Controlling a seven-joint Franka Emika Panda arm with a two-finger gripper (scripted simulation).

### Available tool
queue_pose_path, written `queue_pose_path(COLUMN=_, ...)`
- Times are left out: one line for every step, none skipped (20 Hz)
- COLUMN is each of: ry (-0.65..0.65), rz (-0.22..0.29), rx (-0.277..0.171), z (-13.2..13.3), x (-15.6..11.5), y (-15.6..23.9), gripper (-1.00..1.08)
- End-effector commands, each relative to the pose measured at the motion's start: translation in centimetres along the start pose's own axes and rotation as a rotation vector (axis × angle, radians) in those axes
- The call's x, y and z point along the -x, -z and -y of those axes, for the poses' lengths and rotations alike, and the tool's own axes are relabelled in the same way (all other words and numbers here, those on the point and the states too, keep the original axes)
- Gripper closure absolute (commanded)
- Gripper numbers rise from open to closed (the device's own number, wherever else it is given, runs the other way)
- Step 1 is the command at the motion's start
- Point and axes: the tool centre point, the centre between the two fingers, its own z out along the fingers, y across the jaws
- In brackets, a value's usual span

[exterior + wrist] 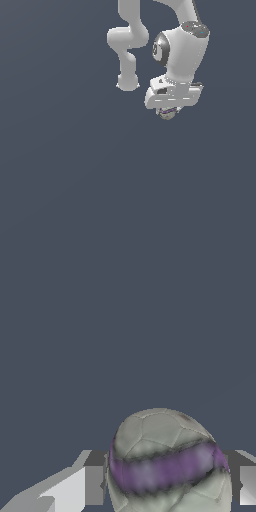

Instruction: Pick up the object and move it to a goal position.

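A small grey ball (pixel 167 463) with a purple band sits clamped between the fingers of the gripper (pixel 168 111). The white arm (pixel 131 42) bends downward, gripper pointing down over plain dark ground.

The ball (pixel 167 461) between my fingers (pixel 94 483) is off-white to pale grey, patterned with faint stitched panels like a football, and a blurry purple band runs across its middle. My fingers are grey, with white on the casing behind them. My arm (pixel 180 50) is white with a dark grey disc at one joint. Everything around me is flat slate blue-grey
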Motion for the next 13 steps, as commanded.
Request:
queue_pose_path(ry=-0.001, rz=-0.001, rx=0.000, z=1.6, x=1.0, y=1.5, gripper=1.08)
queue_pose_path(ry=-0.001, rz=-0.001, rx=0.000, z=2.2, x=1.3, y=2.0, gripper=1.08)
queue_pose_path(ry=-0.001, rz=-0.001, rx=0.000, z=2.8, x=1.6, y=2.5, gripper=1.08)
queue_pose_path(ry=-0.001, rz=-0.001, rx=0.000, z=3.2, x=1.9, y=2.9, gripper=1.08)
queue_pose_path(ry=-0.001, rz=-0.001, rx=0.000, z=3.7, x=2.2, y=3.3, gripper=1.08)
queue_pose_path(ry=-0.001, rz=-0.001, rx=-0.001, z=4.1, x=2.4, y=3.7, gripper=1.08)
queue_pose_path(ry=-0.001, rz=-0.001, rx=-0.001, z=4.4, x=2.5, y=4.0, gripper=1.08)
queue_pose_path(ry=-0.001, rz=-0.001, rx=-0.001, z=4.7, x=2.7, y=4.2, gripper=1.08)
queue_pose_path(ry=-0.001, rz=-0.001, rx=-0.001, z=4.9, x=2.8, y=4.4, gripper=1.08)
queue_pose_path(ry=-0.001, rz=-0.001, rx=-0.001, z=5.1, x=2.8, y=4.5, gripper=1.08)
queue_pose_path(ry=-0.001, rz=-0.001, rx=-0.002, z=5.2, x=2.9, y=4.6, gripper=1.08)
queue_pose_path(ry=-0.001, rz=-0.001, rx=-0.002, z=5.3, x=2.8, y=4.7, gripper=1.08)
queue_pose_path(ry=-0.001, rz=-0.001, rx=-0.003, z=5.2, x=2.8, y=4.7, gripper=1.08)
